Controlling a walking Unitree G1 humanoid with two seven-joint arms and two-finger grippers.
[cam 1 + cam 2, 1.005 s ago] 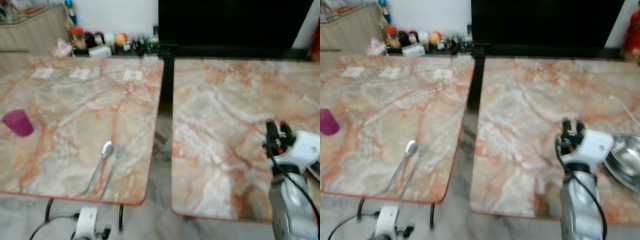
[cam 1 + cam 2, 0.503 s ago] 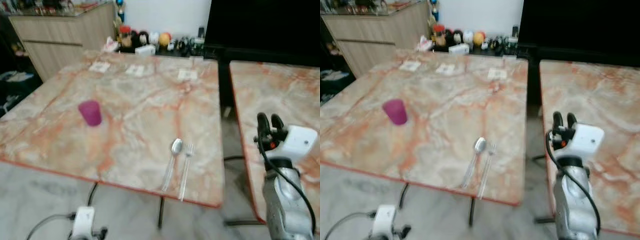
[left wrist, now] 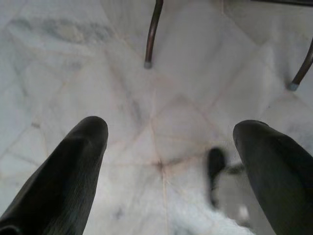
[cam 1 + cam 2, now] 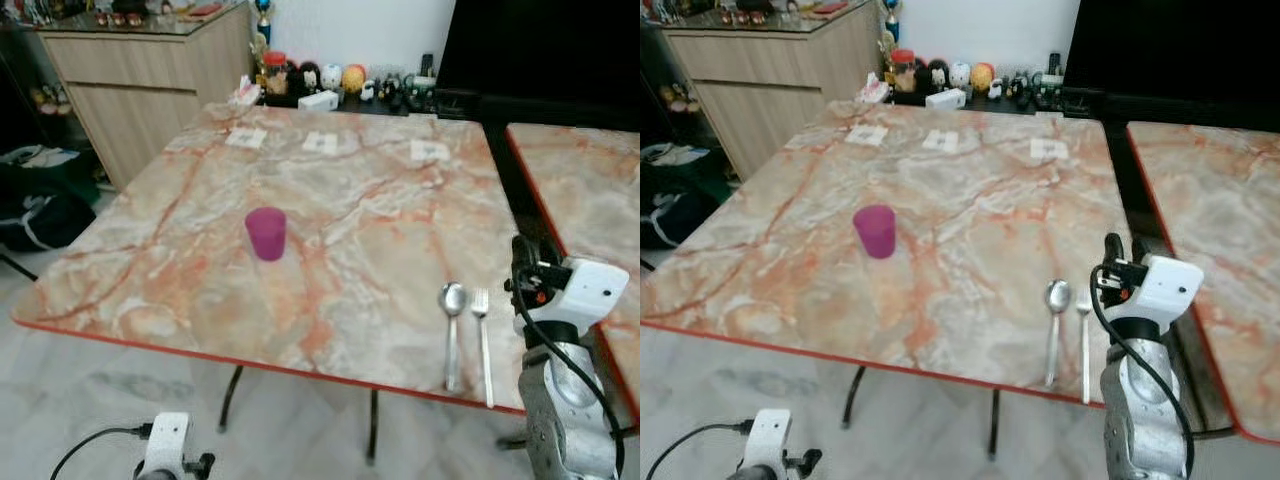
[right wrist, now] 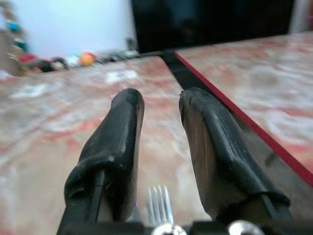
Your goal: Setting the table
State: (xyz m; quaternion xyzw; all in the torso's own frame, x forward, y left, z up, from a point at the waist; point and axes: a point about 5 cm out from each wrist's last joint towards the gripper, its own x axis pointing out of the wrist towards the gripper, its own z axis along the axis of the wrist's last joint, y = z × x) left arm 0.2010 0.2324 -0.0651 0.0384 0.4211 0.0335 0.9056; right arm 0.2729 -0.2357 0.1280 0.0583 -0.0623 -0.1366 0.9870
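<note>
Your head camera looked down on a marble-patterned table [image 4: 330,240] with a red edge, and a second table [image 4: 590,190] of the same pattern stood just beside it on your right, a dark gap between them. Behind both ran a large black panel [image 4: 550,45] against the wall. To your left stood a wooden cabinet [image 4: 150,90], with a dark bag [image 4: 40,215] on the floor near its foot. A row of small figurines and jars [image 4: 330,80] lined the low shelf at the table's far edge.

Your right arm rose at the table's near right corner, its gripper [image 5: 161,105] pointing out over the tabletop. Its two black fingers [image 5: 117,142] stood a narrow gap apart and held nothing. Your left gripper [image 3: 168,129] hung low over the pale tiled floor [image 3: 171,73], its fingers spread wide and empty, with two thin table legs [image 3: 152,32] beyond them.

On the table, a purple cup [image 4: 266,233] stood upright near the middle, well apart from the cutlery. A spoon [image 4: 453,330] and a fork [image 4: 483,340] lay side by side near the front right edge, handles toward you, just beside your right gripper; the fork's tines showed below the right fingers in the wrist view. Three small white cards [image 4: 320,143] lay in a row along the far side.
</note>
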